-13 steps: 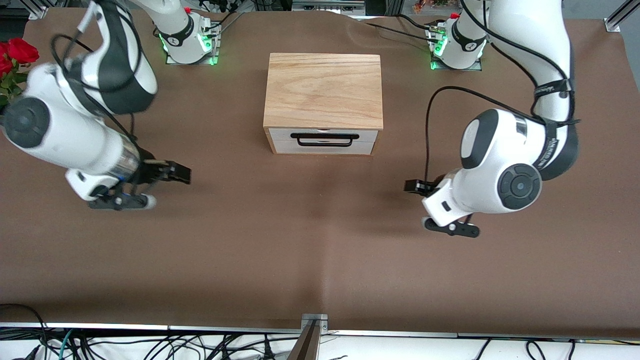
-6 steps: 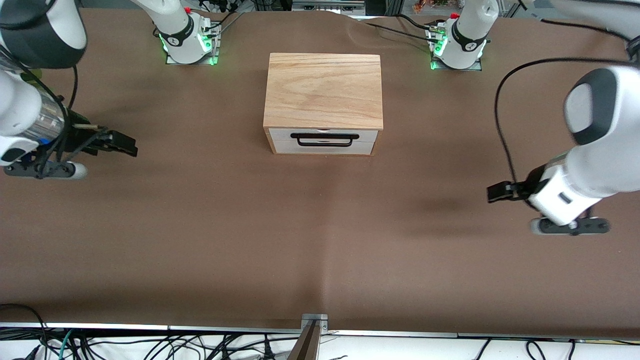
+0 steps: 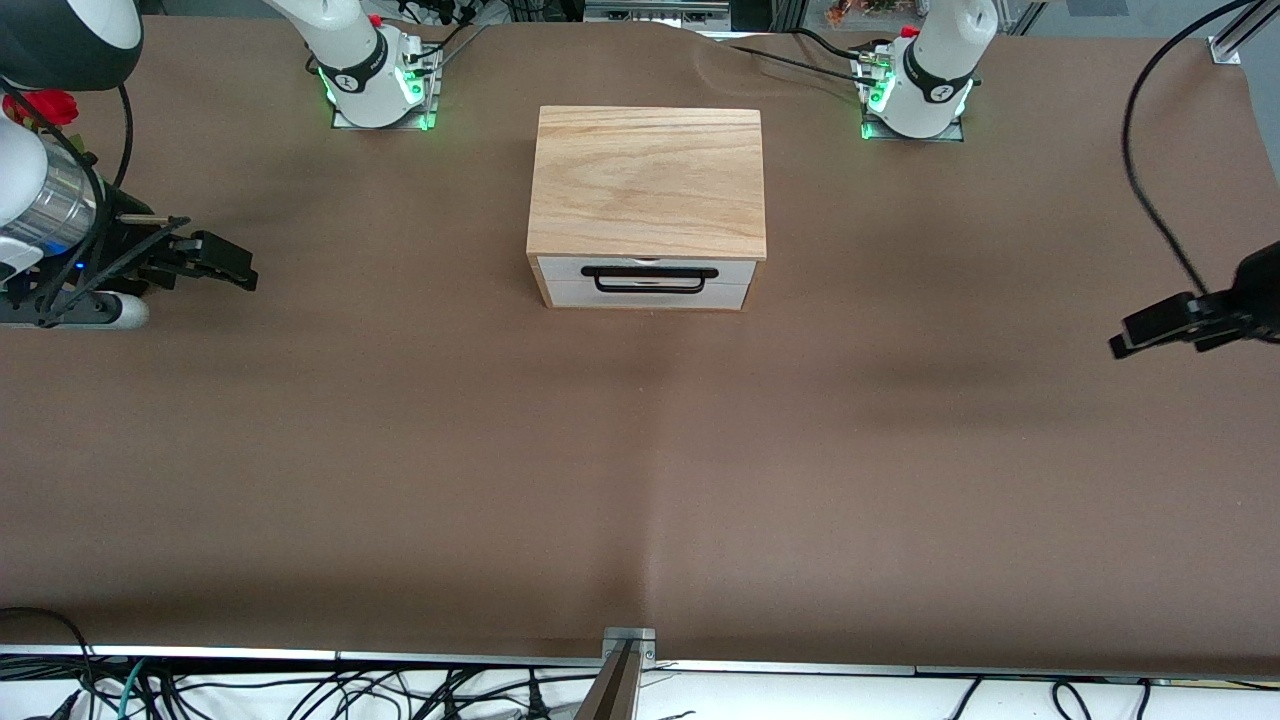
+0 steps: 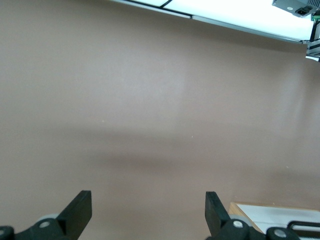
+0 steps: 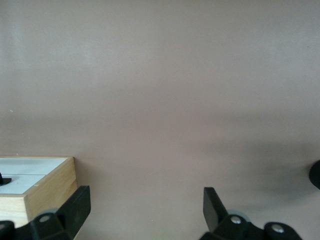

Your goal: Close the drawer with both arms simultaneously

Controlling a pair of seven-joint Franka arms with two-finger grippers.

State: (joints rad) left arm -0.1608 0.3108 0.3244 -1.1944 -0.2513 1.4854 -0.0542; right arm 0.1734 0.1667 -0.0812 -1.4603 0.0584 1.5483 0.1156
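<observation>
2 grippers, left (image 3: 1125, 340) and right (image 3: 240, 272), flank the shut drawer (image 3: 645, 280).

On my feed the desk (image 3: 640, 480) was a flat, unpatterned brown. The box (image 3: 647, 180) showed light oak grain in pale tan streaks, and the drawer (image 3: 646, 281) set in it had a white front crossed by a black bar handle (image 3: 649, 276). The left gripper (image 3: 1165, 325) was black, and so was the right gripper (image 3: 215, 260), each with plain black fingers (image 4: 80, 210). Both arm bases (image 3: 375, 80) were white with black bands and glowed green at the foot. Near the right fingers, red flowers (image 3: 40, 105) showed at the edge.
</observation>
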